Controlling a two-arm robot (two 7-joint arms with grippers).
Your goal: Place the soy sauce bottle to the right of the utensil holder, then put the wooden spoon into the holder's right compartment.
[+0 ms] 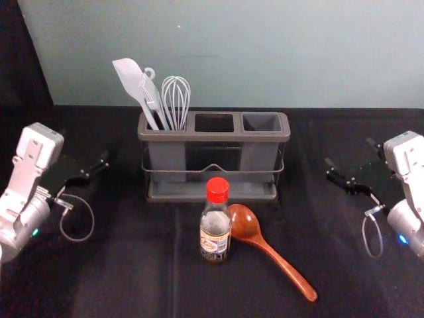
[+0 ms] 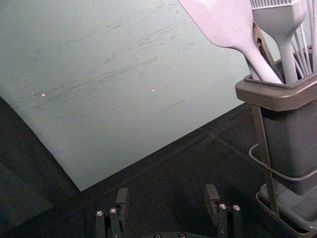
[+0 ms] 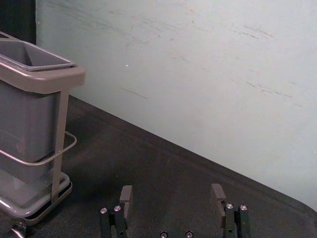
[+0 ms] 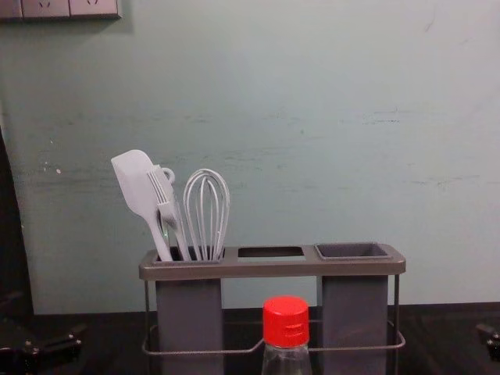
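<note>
The soy sauce bottle (image 1: 216, 222) with its red cap stands upright in front of the utensil holder (image 1: 213, 136); its cap (image 4: 286, 321) rises before the holder in the chest view. Just right of the bottle lies the wooden spoon (image 1: 266, 248), bowl toward the holder, handle running to the front right. The holder's right compartment (image 1: 262, 122) has nothing in it. My left gripper (image 1: 93, 169) hangs left of the holder, open and empty in its wrist view (image 2: 166, 198). Off to the holder's right is my right gripper (image 1: 351, 165), also open and empty (image 3: 172, 198).
A white spatula (image 1: 137, 85), a whisk (image 1: 176, 99) and another white utensil stand in the holder's left compartment. Behind the dark-covered table (image 1: 126, 278) rises a pale wall (image 1: 298, 53).
</note>
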